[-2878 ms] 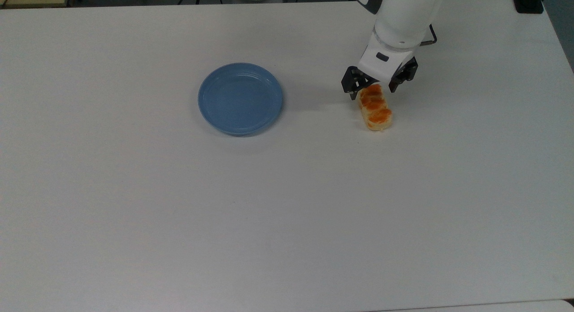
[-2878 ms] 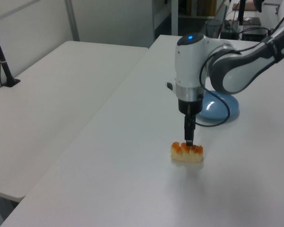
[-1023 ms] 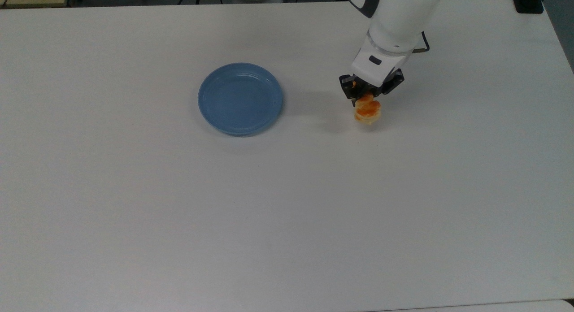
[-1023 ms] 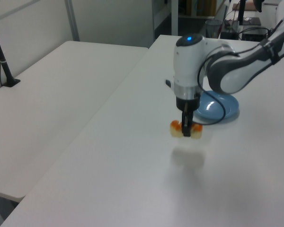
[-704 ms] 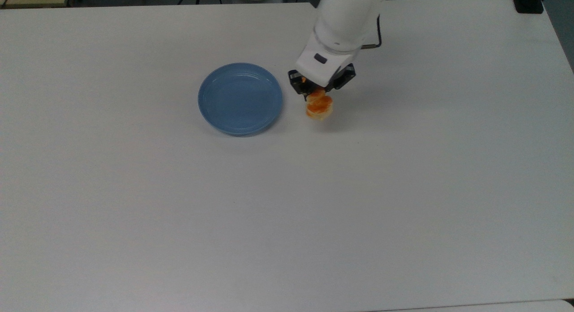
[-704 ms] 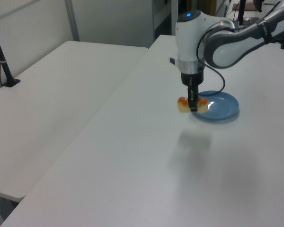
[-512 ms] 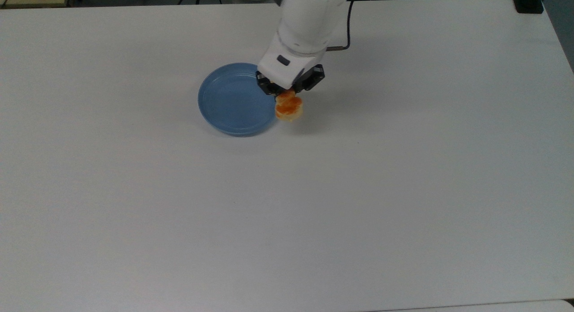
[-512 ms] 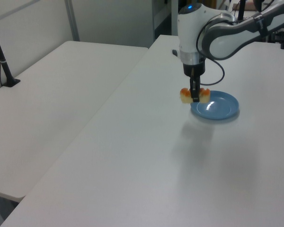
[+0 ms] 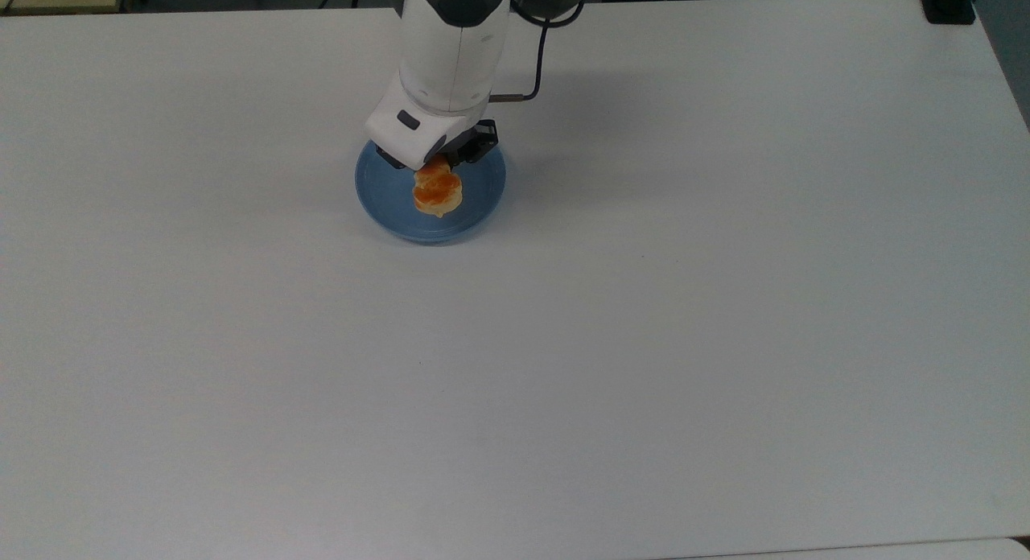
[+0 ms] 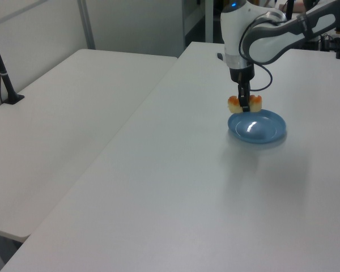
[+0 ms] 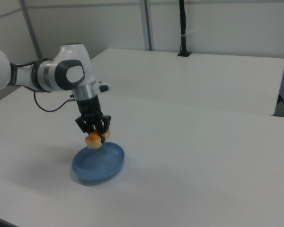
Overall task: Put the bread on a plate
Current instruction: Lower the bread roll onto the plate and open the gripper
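In the top view, reading from its left, bare matte white table runs up to the plate, a round, shallow blue dish with a raised ringed rim, smooth enough to catch a pale glare in the left view. Over the plate's middle hangs the bread, a small oblong pale-yellow loaf with orange-brown glazed bumps; the gripper is clamped on it, its dark fingers pressed against the loaf's two long sides. The top view hides the loaf's far end under the white, glossy gripper housing and gives no sense of height. The left view shows the bread level and clear of the plate, with one thin black finger crossing its middle and both ends sticking out to either side. The right view shows the gripper end-on, the bread mostly tucked between dark fingers, above the plate nearer its far rim. To the top view's right of the arm a thin black cable loops beside the wrist, then plain table surface to the edge
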